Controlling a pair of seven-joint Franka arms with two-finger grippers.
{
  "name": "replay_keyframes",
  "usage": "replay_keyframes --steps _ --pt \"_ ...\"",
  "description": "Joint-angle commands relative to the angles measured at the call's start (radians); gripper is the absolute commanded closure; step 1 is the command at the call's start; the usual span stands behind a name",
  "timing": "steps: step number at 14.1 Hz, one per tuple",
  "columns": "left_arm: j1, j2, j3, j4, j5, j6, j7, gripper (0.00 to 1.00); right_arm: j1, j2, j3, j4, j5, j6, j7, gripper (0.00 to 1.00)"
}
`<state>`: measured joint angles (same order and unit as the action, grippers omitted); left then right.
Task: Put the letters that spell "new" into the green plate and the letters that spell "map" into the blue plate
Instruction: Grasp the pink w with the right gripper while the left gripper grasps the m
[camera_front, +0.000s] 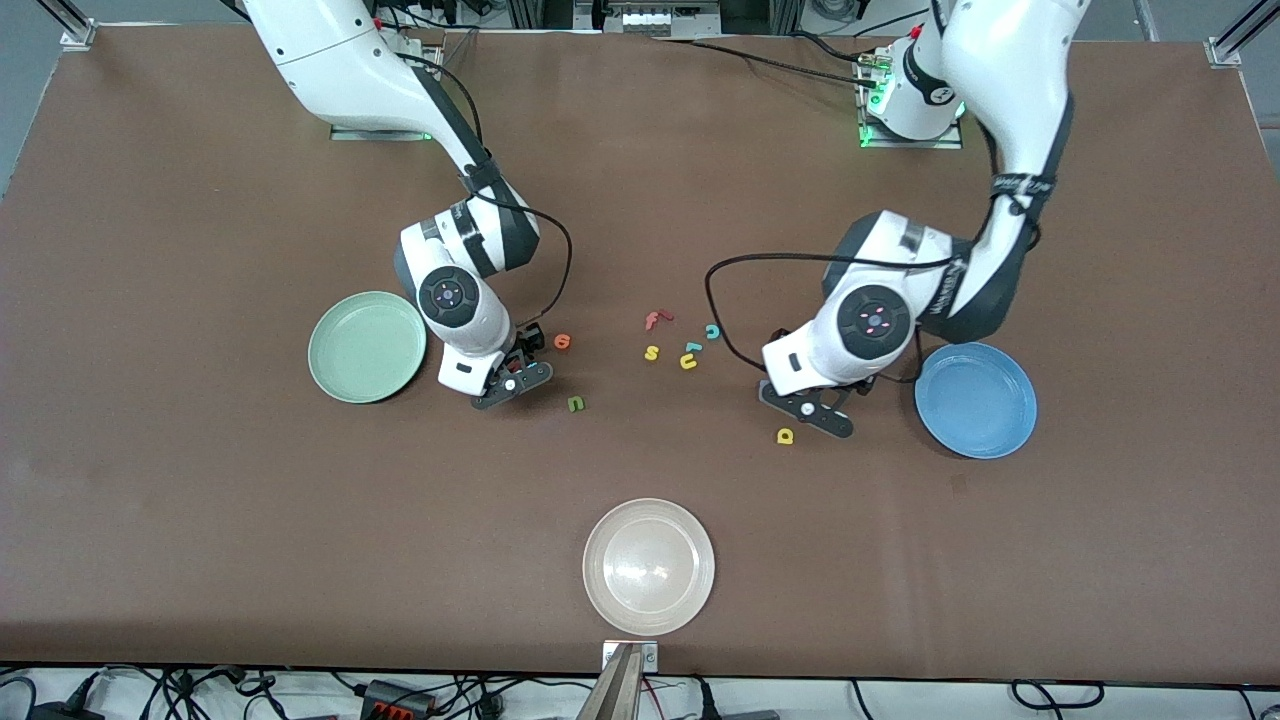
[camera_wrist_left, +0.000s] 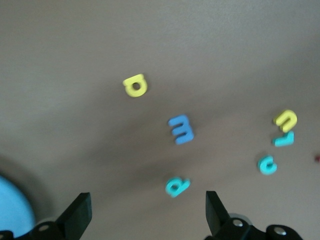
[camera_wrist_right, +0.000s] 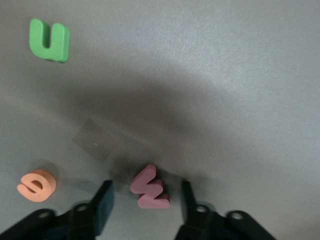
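Right wrist view shows the right tool (camera_wrist_right: 145, 200) low over the counter (camera_front: 200, 500), its fingers (camera_wrist_right: 102, 200) part-closed on either side of the red w (camera_wrist_right: 150, 187), neither visibly pressing it. The orange e (camera_wrist_right: 36, 184) lies just beside; the green n (camera_wrist_right: 50, 40) lies well apart from them. That tool works beside the green plate (camera_front: 367, 347), which holds no letters. The left tool (camera_wrist_left: 147, 212) hangs wide open over the teal p (camera_wrist_left: 177, 186), with the blue m (camera_wrist_left: 181, 129) near it and the yellow a (camera_wrist_left: 135, 85) past the m. The blue plate (camera_front: 976, 399) sits close by, holding no letters. Toward the counter's middle lie the yellow u (camera_wrist_left: 286, 120) and teal c (camera_wrist_left: 267, 164).
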<state>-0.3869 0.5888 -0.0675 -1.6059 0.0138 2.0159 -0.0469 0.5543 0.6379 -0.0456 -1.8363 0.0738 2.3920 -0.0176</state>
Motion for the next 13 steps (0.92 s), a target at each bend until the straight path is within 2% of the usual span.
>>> replay_keyframes --steps 1,2,4,5,8,10,13 --pt "-0.029 0.011 0.011 -0.095 -0.018 0.169 -0.077 0.0 0.015 0.014 -0.011 0.003 0.0 0.022 -0.016 0.49" --pt "-0.029 0.012 0.011 -0.141 -0.02 0.244 -0.088 0.0 0.016 0.014 -0.011 0.003 0.001 0.024 -0.016 0.57" --pt "-0.044 0.026 0.011 -0.204 -0.018 0.37 -0.155 0.0 0.01 0.005 -0.011 0.003 0.001 0.015 -0.018 0.86" --pt "-0.046 0.043 0.011 -0.206 -0.018 0.386 -0.195 0.0 0.007 -0.001 -0.011 0.005 0.001 0.015 -0.019 0.93" --pt "-0.063 0.055 0.011 -0.201 -0.018 0.427 -0.205 0.0 -0.011 -0.041 -0.026 0.008 0.004 -0.039 -0.013 1.0" --pt "-0.064 0.077 0.011 -0.201 -0.018 0.467 -0.203 0.17 -0.072 -0.11 -0.051 0.011 0.004 -0.149 -0.019 1.0" --pt "-0.064 0.089 0.011 -0.201 -0.018 0.469 -0.205 0.4 -0.238 -0.193 -0.053 0.014 0.001 -0.345 -0.03 1.0"
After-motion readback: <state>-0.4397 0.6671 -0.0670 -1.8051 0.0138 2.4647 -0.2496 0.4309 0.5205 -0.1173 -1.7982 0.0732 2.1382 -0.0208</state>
